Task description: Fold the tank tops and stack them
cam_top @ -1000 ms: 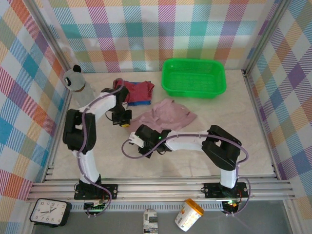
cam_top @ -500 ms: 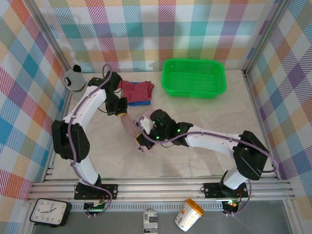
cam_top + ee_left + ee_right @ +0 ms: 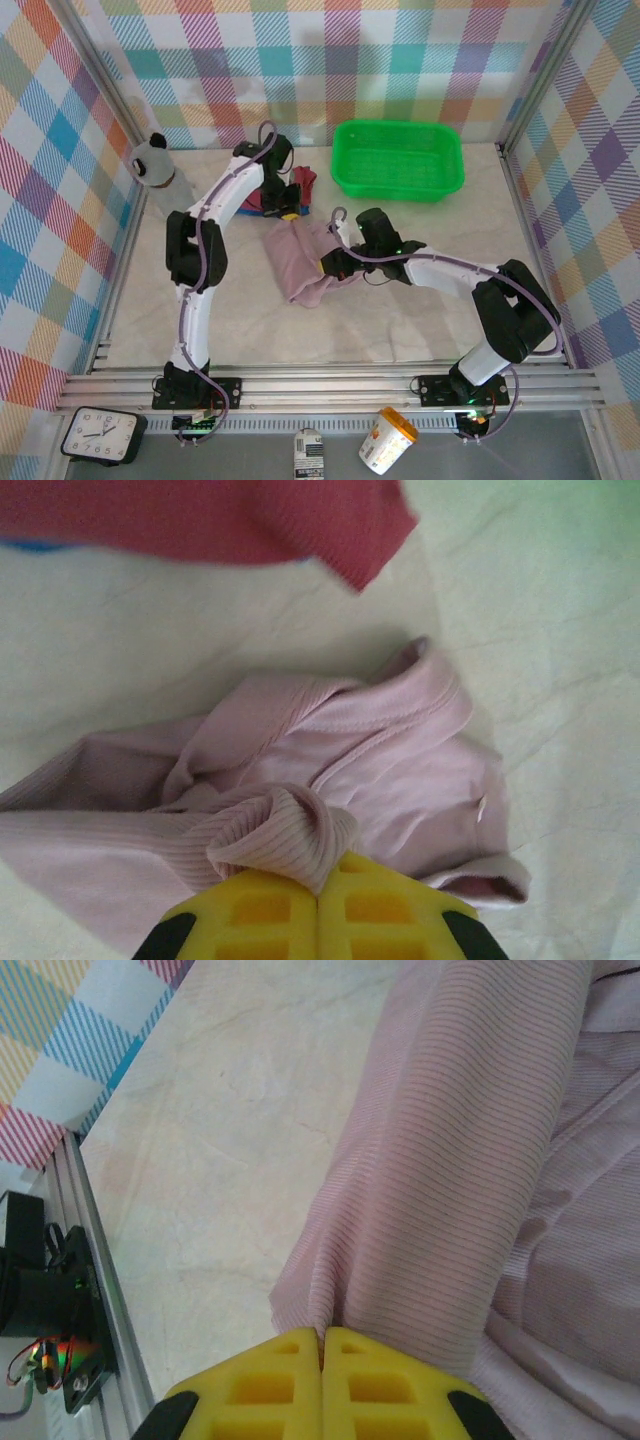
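The pale pink tank top (image 3: 298, 262) lies bunched at mid-table. My left gripper (image 3: 287, 207) is shut on a ribbed fold of it (image 3: 290, 830), yellow fingers (image 3: 260, 910) pressed together around the cloth. My right gripper (image 3: 331, 264) is shut on another edge of the same top (image 3: 440, 1180), with the fabric pinched between its fingers (image 3: 380, 1380). The dark red tank top (image 3: 200, 520) lies just beyond the pink one, partly hidden under my left arm (image 3: 305, 181) in the top view. A sliver of the blue tank top (image 3: 28, 545) peeks out beneath the red one.
A bright green basket (image 3: 397, 185) stands at the back right. A grey bottle-like object (image 3: 155, 165) stands at the back left by the wall. Plaid walls close in three sides. The front rail (image 3: 330, 385) runs along the near edge.
Both grippers have moved right and toward the back with the pink top held. The cloth has been drawn over itself and now lies further right, near the red and blue pile.
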`<state>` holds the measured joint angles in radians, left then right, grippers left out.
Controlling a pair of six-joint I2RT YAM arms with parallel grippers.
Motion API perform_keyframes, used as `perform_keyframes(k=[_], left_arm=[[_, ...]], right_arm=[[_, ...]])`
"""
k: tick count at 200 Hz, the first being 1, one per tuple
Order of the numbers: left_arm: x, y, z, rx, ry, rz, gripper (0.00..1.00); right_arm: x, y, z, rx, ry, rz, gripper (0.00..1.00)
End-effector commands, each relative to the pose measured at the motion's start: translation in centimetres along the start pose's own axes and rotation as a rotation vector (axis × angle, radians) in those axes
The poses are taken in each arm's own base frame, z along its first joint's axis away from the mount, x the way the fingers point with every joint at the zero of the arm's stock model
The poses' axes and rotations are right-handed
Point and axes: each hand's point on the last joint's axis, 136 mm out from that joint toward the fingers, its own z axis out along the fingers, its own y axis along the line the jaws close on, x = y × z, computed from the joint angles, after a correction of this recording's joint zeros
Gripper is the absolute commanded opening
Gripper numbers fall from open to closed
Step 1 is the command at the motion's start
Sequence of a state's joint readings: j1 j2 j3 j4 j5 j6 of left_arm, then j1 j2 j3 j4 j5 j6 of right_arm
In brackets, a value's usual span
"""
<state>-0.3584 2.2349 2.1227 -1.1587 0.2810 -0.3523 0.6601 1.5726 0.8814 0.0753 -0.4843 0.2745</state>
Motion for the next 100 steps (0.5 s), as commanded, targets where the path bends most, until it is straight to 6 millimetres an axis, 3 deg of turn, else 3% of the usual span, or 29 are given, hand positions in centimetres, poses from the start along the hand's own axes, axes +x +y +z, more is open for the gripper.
perform_keyframes(k=[1, 45, 100], left_arm=[[-1.0, -1.9, -0.4, 0.039, -0.014, 0.001, 0.0], [-2.3, -4.4, 1.4, 0.094, -0.022, 0.009, 0.01], [-3.2, -8.2, 1.3, 0.197, -0.066, 0.066, 0.01]], right_arm=[[0.5, -0.2, -0.2, -0.029, -0.002, 0.008, 0.0], [1.5, -3.9, -1.1, 0.033, -0.055, 0.095, 0.0], [0.4, -4.1, -3.0, 0.047, -0.128, 0.077, 0.01]])
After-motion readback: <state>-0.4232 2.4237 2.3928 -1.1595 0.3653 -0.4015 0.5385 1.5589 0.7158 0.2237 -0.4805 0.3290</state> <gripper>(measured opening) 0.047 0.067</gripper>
